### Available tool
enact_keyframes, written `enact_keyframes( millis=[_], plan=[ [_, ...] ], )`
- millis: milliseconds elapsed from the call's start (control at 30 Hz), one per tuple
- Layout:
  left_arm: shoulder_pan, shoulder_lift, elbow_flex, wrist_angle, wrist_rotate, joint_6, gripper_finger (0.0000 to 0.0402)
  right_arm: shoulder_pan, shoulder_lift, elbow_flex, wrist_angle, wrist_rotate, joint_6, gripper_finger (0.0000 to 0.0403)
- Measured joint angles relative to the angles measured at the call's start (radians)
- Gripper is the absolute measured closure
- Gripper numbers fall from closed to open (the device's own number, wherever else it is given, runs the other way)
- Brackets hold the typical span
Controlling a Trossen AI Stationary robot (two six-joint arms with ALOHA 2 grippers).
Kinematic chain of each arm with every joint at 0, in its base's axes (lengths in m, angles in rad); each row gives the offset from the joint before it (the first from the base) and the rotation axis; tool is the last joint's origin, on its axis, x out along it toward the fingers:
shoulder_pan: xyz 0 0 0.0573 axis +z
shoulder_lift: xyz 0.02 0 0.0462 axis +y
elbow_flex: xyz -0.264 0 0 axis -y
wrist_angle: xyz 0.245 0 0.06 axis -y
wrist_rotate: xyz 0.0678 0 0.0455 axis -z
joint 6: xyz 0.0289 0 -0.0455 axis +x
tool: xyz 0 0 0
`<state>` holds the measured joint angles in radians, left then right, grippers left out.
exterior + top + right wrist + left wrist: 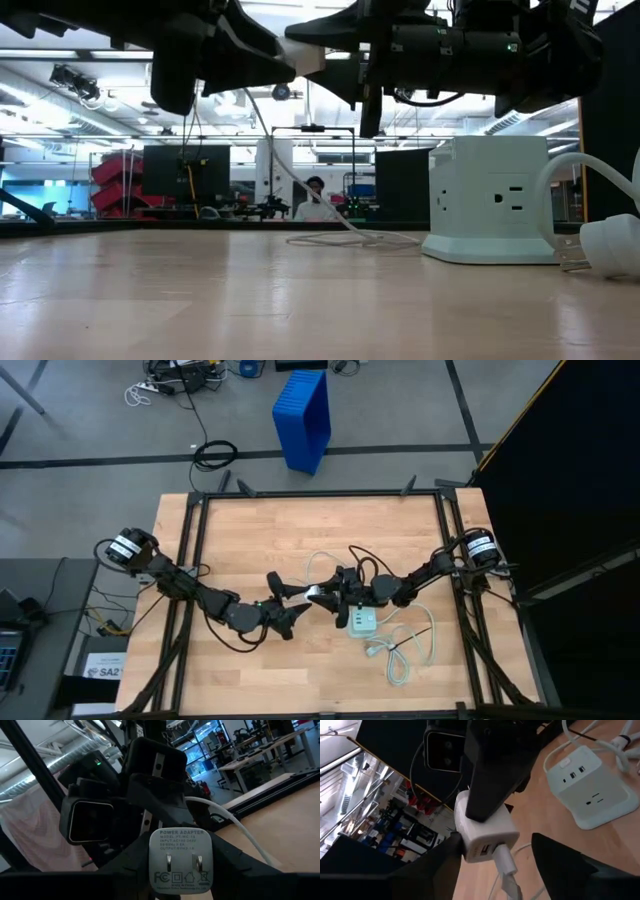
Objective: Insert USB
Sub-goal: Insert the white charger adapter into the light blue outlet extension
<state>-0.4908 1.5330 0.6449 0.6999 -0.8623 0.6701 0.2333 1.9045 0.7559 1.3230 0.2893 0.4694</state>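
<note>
USB (504, 861) plugged into white adapter (485, 832).

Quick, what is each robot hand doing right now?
Left gripper: open, holding nothing, just off the USB plug.
Right gripper: shut on the power adapter.

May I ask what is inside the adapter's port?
The USB plug sits in the adapter, held by the right gripper; left gripper open around it. Its tip is hidden inside.
</note>
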Motion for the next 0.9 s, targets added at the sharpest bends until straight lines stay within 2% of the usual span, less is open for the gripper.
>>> enact_keyframes(
  millis=[167,367,467,733,900],
  plan=[
    [0.0,0.0,0.0,0.019,-0.004,0.0,0.0207,0.0,0.0,0.0,0.0,0.001,0.0,0.0285],
    [0.001,0.0,-0.001,0.037,-0.008,0.005,0.0262,0.0,-0.001,0.0,-0.002,0.004,0.007,0.0286],
    [0.005,0.0,-0.001,0.032,-0.008,0.007,0.0275,0.0,-0.001,0.0,-0.003,0.006,0.015,0.0286],
    [0.023,0.0,-0.001,0.062,0.02,-0.015,0.0226,0.0,-0.002,-0.001,-0.003,-0.002,0.007,0.0286],
    [0.028,0.0,0.0,0.068,0.037,-0.023,0.0224,-0.002,-0.002,-0.001,-0.005,-0.003,0.019,0.0287]
  ],
)
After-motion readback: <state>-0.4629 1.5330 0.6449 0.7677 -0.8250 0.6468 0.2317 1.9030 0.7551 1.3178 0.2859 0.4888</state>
